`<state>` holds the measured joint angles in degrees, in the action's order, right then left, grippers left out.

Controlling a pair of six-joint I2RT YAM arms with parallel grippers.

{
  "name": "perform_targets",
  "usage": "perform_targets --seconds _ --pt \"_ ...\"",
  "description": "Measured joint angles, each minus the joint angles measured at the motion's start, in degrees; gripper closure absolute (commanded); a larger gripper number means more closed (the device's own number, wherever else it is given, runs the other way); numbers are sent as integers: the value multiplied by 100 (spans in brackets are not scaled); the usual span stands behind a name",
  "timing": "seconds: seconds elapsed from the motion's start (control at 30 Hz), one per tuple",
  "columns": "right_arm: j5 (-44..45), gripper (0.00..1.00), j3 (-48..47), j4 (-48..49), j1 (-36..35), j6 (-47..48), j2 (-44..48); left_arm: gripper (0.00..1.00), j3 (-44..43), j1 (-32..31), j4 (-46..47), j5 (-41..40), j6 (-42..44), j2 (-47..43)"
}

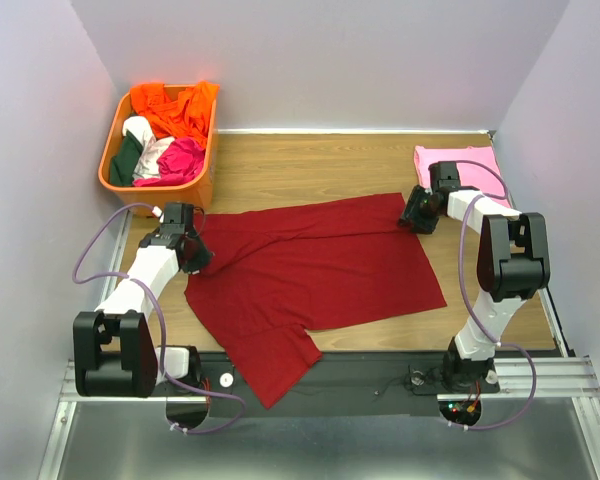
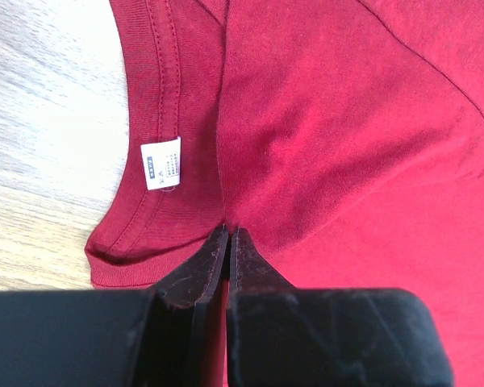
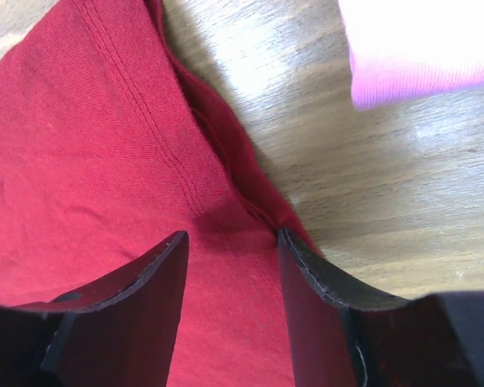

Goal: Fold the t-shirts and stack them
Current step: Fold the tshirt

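Maroon t-shirt (image 1: pixel 320 265) spread flat at middle of table (image 1: pixel 310 165), one sleeve over near edge. Left gripper (image 2: pixel 228 234) pinched tight on fabric beside collar label (image 2: pixel 160 163). Right gripper (image 3: pixel 232 242) jaws apart, straddling far right hem. Pink t-shirt (image 1: pixel 470 165) at far right corner.

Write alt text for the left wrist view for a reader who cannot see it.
The left gripper, jaws shut, pinches a fold of the maroon t-shirt beside its collar. A small white neck label shows inside the collar; bare wooden table lies to the left.
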<state>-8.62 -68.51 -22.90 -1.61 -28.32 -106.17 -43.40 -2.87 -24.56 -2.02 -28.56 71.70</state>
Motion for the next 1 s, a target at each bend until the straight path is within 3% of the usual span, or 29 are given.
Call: perform_targets --seconds 0.37,1.0 --pt "275 47 74 72 0 -28 46 100 -50 0 -24 0 11 -57" --pt "363 87 -90 33 -2 -22 48 100 -52 0 -37 7 24 -107"
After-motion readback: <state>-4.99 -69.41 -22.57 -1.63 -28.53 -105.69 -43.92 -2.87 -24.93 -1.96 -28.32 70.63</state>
